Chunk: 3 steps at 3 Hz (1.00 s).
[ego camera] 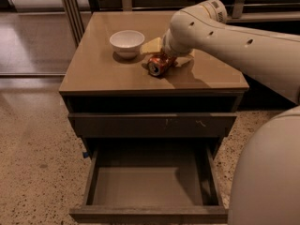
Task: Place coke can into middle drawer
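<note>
Coke can point(158, 65) lies on its side on the cabinet top point(93, 71), a little right of centre, with one silver end turned toward the front edge. The gripper point(165, 56) is down at the can's far side, touching it or very nearly. The arm's wrist point(180, 32) partly covers it, but it is spread, not clamped on the can.

Risks, as I judge them:
- A can on its side rolls. A nudge rather than a firm hold could send it toward the front edge and off.
- A pinch across the rounded wall may slip, or dent the thin metal.
- The white bowl point(127, 42) sits near the can on the left, with a pale yellow gripper finger point(151, 46) between the bowl and the wrist. A wide swing of the arm could knock the bowl.
- The middle drawer point(150, 213) stands pulled out below, with shallow walls. Released from high up, the can may bounce or roll against the sides.
- The closed drawer front point(152, 124) above it, marked with small white scratches, lies in the way of the descent and must be cleared.

Surface: smooth, slightly glossy tan top, offering little friction. Room: speckled terrazzo floor point(33, 149), metal-framed glazing point(70, 8) at back left, and the robot's pale body point(267, 172) close at front right.
</note>
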Available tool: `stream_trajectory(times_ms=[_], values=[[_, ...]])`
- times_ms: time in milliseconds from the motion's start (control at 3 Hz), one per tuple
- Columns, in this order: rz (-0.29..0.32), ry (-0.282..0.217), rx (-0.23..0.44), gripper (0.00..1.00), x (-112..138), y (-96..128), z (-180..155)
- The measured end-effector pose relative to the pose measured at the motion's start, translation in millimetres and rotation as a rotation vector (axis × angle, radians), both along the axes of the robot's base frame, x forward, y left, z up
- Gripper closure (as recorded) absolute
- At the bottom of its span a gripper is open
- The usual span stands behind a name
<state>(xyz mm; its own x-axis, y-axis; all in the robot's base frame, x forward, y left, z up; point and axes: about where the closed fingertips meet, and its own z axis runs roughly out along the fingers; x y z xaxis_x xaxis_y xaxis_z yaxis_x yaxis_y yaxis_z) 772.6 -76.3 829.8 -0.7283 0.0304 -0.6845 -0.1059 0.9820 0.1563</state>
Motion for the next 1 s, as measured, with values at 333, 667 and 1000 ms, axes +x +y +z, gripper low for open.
stream_trajectory(times_ms=[333,667,1000], values=[[0.000,0.000,0.000,0.18,0.1,0.1,-0.1],[0.000,0.000,0.000,0.41,0.1,0.1,-0.1],[0.000,0.000,0.000,0.64,0.1,0.1,-0.2]])
